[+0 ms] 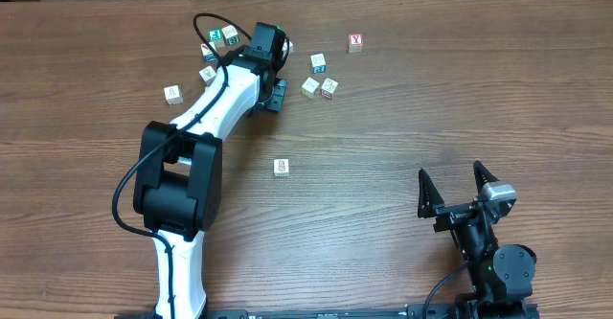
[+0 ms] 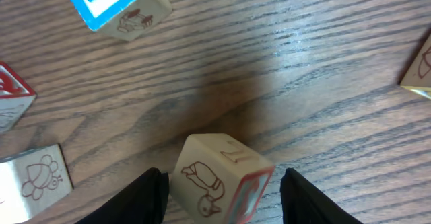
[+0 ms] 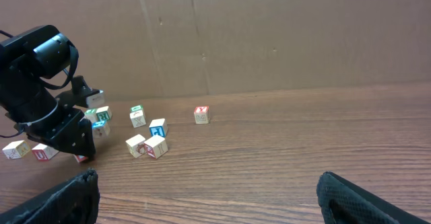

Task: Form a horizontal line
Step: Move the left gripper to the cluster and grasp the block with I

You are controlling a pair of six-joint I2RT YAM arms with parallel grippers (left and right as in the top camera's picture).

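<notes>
Small white letter cubes lie scattered at the back of the table, and no horizontal line of touching cubes shows. The cube with a red Y [image 1: 355,41] [image 3: 201,114] stands alone at the back right. My left gripper [image 1: 278,94] [image 2: 223,178] is down among the cubes, open. A tilted cube [image 2: 219,180] with a bird drawing and a red-framed face sits between its fingers. The left finger [image 2: 148,197] is close against it and a gap shows at the right finger [image 2: 303,200]. My right gripper [image 1: 450,171] [image 3: 205,183] is wide open and holds nothing, near the front right.
Two cubes [image 1: 319,86] sit side by side right of the left gripper, below a blue-faced cube [image 1: 318,62]. A lone cube [image 1: 281,168] lies mid-table. More cubes [image 1: 208,73] sit left of the arm. A blue-faced cube [image 2: 114,5] lies just ahead of the left fingers.
</notes>
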